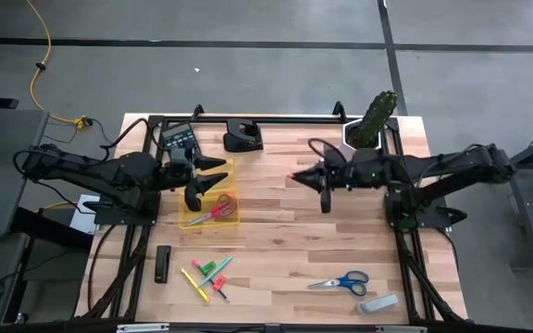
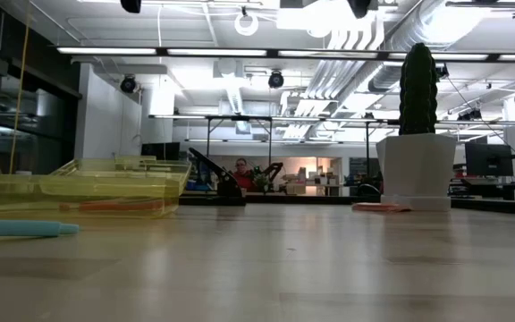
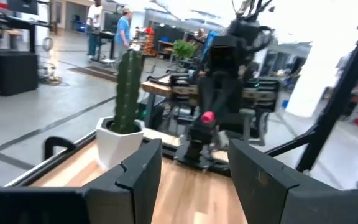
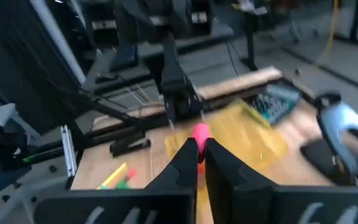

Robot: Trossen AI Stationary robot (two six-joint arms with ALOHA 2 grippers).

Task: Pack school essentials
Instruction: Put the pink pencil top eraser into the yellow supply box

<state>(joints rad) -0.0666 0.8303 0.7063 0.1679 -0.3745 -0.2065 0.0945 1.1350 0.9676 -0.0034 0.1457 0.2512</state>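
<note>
i see a green cactus [image 1: 376, 118] in a white pot by the table's far right corner, a calculator [image 1: 178, 139] and a black stapler [image 1: 163, 264].

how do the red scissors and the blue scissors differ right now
The red scissors lie inside the yellow tray, under the open left gripper; the blue scissors lie on the bare table, near its front right. The red pair is packed; the blue pair is not yet. Both lie flat, untouched by either gripper.
</note>
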